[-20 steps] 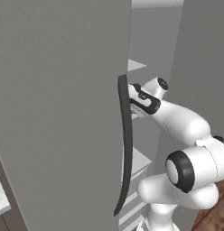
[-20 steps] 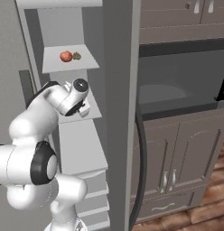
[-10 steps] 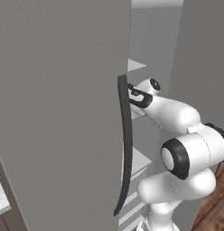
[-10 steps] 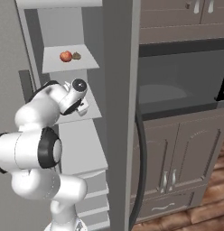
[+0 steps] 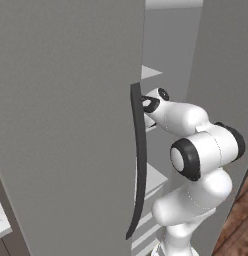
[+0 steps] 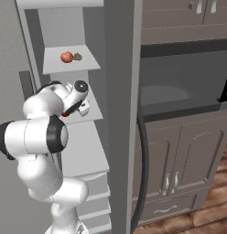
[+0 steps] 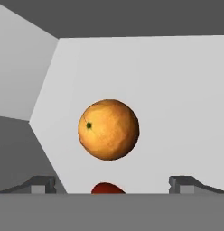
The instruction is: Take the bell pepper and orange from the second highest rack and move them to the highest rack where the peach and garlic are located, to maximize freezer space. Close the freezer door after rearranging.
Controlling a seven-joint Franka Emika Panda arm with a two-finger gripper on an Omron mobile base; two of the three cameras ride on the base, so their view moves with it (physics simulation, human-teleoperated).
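Note:
In the hand view the orange [image 7: 109, 129] lies on the pale rack [image 7: 177, 99] straight ahead of my open gripper [image 7: 113, 185]. The red top of the bell pepper [image 7: 108, 188] shows low between the fingertips [image 7: 41, 184], nearer than the orange. Nothing is held. From the right base view my gripper [image 6: 73, 109] reaches onto the second highest rack [image 6: 94, 114], with a bit of the red bell pepper [image 6: 65, 114] beside it. On the highest rack [image 6: 90, 64] sit the peach [image 6: 66, 57] and the garlic [image 6: 78, 56]. The freezer door [image 5: 66, 125] stands open at my left.
The door's long black handle [image 5: 139, 165] runs close to my forearm [image 5: 176, 117]. The freezer's other grey door [image 6: 122, 114] with its handle [image 6: 143, 173] stands at the right of the racks. A dark oven [image 6: 179, 87] and wooden cabinets [image 6: 188, 155] lie further right.
The arm has reached deeper into the freezer onto the second highest rack, and its elbow has swung round. The jaws have stayed open.

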